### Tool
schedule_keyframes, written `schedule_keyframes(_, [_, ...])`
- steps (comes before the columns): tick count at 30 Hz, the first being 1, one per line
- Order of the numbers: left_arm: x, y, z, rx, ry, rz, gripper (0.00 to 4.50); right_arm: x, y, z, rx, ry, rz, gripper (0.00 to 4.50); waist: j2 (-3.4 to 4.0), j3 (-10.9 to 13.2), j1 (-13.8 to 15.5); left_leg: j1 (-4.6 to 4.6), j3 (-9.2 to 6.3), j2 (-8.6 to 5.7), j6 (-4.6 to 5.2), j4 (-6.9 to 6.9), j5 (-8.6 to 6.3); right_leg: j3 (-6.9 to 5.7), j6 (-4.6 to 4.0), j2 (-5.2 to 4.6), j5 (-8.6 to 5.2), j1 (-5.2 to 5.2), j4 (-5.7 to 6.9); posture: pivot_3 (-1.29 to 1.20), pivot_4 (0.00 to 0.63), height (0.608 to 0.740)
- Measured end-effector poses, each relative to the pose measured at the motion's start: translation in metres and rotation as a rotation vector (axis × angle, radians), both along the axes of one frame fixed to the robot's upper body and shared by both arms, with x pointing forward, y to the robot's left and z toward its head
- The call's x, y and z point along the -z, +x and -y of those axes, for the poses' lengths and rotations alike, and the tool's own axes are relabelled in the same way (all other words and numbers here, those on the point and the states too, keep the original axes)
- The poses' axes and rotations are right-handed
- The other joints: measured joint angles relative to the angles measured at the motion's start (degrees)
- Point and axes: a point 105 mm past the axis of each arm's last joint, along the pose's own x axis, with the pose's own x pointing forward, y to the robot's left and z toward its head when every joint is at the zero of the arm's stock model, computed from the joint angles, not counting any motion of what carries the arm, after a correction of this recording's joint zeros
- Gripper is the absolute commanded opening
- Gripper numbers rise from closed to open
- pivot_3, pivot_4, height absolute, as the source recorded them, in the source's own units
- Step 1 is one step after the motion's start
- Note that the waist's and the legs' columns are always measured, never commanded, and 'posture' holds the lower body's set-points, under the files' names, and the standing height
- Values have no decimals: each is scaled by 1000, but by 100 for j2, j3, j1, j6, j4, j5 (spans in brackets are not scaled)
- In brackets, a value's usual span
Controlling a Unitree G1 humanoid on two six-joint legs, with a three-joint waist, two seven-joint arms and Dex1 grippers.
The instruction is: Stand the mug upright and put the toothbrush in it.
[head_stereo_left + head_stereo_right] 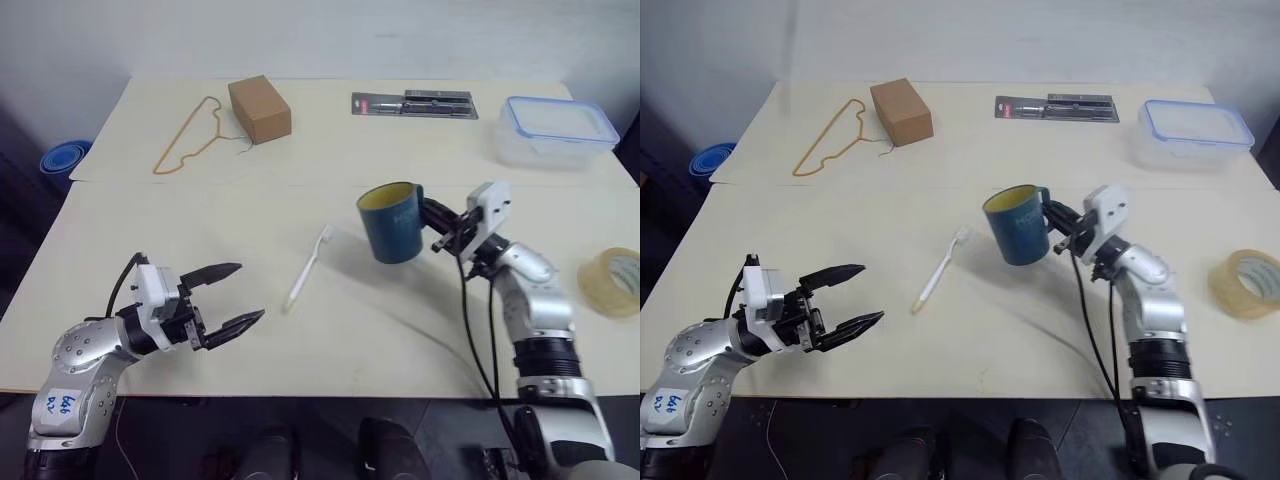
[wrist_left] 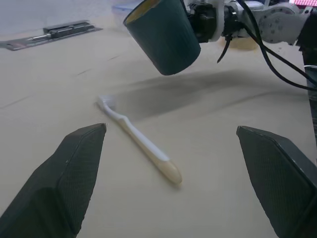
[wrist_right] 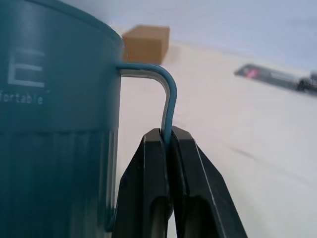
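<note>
Teal mug (image 1: 391,222) gripped by handle in right gripper (image 1: 436,226), one white toothbrush (image 1: 307,269), left gripper (image 1: 234,294) spread wide

Cardboard box (image 1: 260,109), orange hanger (image 1: 187,138), packaged tool (image 1: 414,104), lidded container (image 1: 557,128), tape roll (image 1: 612,281), blue bowl (image 1: 64,157)

We are seeing a matt teal-blue plastic mug (image 1: 392,222), a smooth white plastic toothbrush (image 1: 307,268), a matt brown cardboard box (image 1: 259,109) and a glossy translucent yellowish tape roll (image 1: 612,281).

Beige table (image 1: 120,230) against pale wall (image 1: 300,35).
</note>
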Motion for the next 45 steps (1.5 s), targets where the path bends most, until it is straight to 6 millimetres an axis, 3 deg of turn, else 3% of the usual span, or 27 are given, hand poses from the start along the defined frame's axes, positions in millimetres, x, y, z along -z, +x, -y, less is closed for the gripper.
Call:
schedule_keyframes(2, [-1, 0, 0, -4, -1, 7, 4500, 21, 1, -12, -5, -65, 0, 40, 2, 1, -10, 1, -1, 0, 0, 0, 0, 0, 0, -1, 0, 0, 2, 0, 150, 740])
schedule_keyframes(5, [-2, 1, -1, -14, -1, 14, 4500, 26, 1, -11, -16, -64, 5, 40, 3, 1, -13, 10, -7, 2, 1, 0, 1, -2, -1, 0, 0, 12, 1, 0, 150, 740])
schedule_keyframes(8, [-2, 1, -2, -18, -1, 15, 4500, 30, 0, -3, -22, -85, -3, 732, 2, 1, -4, 9, -10, 2, 1, 2, 1, -3, -1, -1, 0, 13, 2, 0, 150, 740])
schedule_keyframes(14, [5, 0, -16, -69, -1, -12, 4500, 35, -11, 44, 29, -170, -25, 2771, 4, 2, -19, 8, -9, 4, 2, -2, 1, -4, -2, -1, -1, 11, -3, 0, 150, 740])
schedule_keyframes(19, [10, -4, -28, -107, 8, -24, 4500, 33, -28, 66, 15, -241, -25, 4470, 4, 2, -15, 8, -5, 5, 2, -2, 0, -3, -2, -3, -1, 11, -4, 0, 150, 740])
schedule_keyframes(26, [28, -17, -60, -226, 24, -96, 4500, 37, -66, 79, -102, -288, -59, 4470, 3, 3, -1, 9, -5, 6, 3, -3, -1, -4, -2, -5, -1, 14, -11, 0, 150, 740])
schedule_keyframes(33, [28, -18, -63, -237, 23, -93, 4500, 16, -57, 51, -131, -196, -5, 4470, 4, 3, -10, 15, -3, 10, -1, -3, -2, 0, -3, -6, -2, 12, -2, 0, 150, 740])
schedule_keyframes(38, [29, -18, -63, -238, 22, -93, 4500, 23, -56, 38, -186, -286, -20, 4470, 4, 3, 22, 9, -10, 1, 1, -6, -3, -7, -4, -12, -2, 11, -6, 0, 150, 740])
schedule_keyframes(41, [28, -18, -62, -237, 22, -92, 4500, 33, -51, 51, -143, -360, -65, 4470, 3, 3, 14, 9, -8, -5, 7, -4, -2, -6, -4, -18, -2, 13, -6, 0, 150, 740])
schedule_keyframes(45, [26, -15, -60, -229, 20, -79, 4500, 35, -35, 86, -2, -428, -113, 4470, 4, 4, -13, 11, -3, -1, 7, -3, -2, -6, -4, -13, -2, 12, -6, 0, 150, 740])
